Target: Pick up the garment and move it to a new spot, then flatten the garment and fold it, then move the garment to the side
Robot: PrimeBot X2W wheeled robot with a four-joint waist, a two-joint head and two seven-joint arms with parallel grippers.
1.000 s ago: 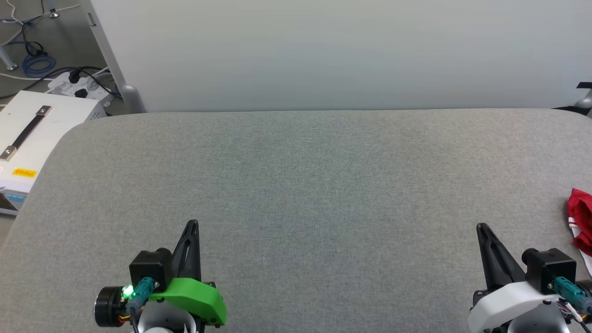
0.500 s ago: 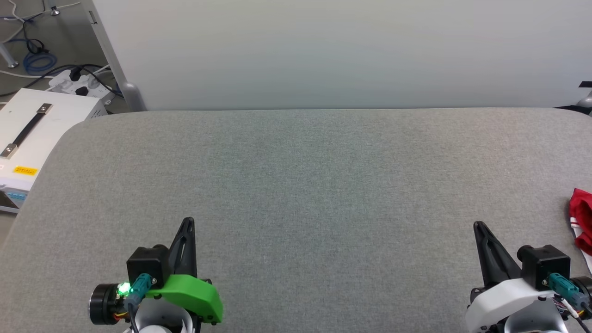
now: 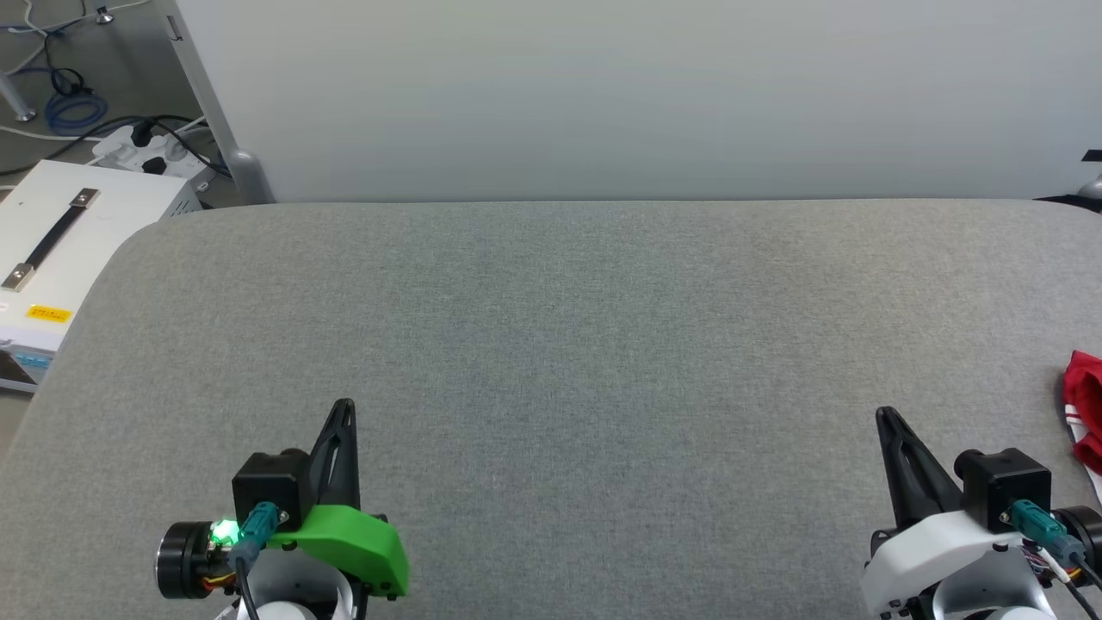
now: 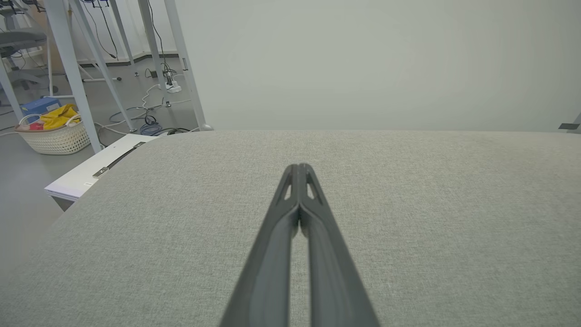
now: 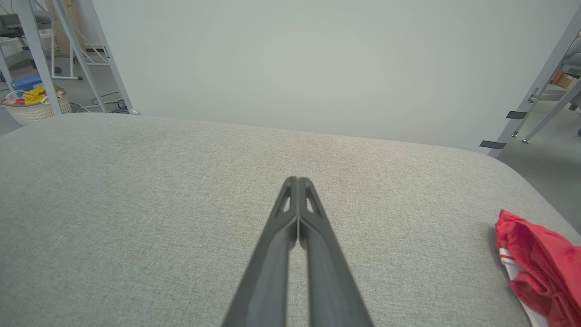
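The garment [image 3: 1086, 409] lies bunched at the far right edge of the grey padded table [image 3: 585, 344], red with a bit of white trim; most of it is cut off by the picture's edge. In the right wrist view the garment [image 5: 540, 268] sits to the lower right of my right gripper [image 5: 297, 181], well apart from it. My right gripper [image 3: 882, 415] is shut and empty, low at the right, left of the garment. My left gripper [image 3: 343, 405] is shut and empty at the lower left, over bare table; in the left wrist view its fingertips [image 4: 299, 168] meet.
A white box with a black handle [image 3: 60, 250] stands off the table's left side, with cables and a power strip [image 3: 146, 151] on the floor behind. A pale wall panel [image 3: 637, 95] runs along the table's far edge. A basket [image 4: 56, 131] sits on the floor.
The whole head view has shifted slightly, so the camera moved. Both grippers sit a little higher and further left in it. The garment lies as before and both grippers stay shut.
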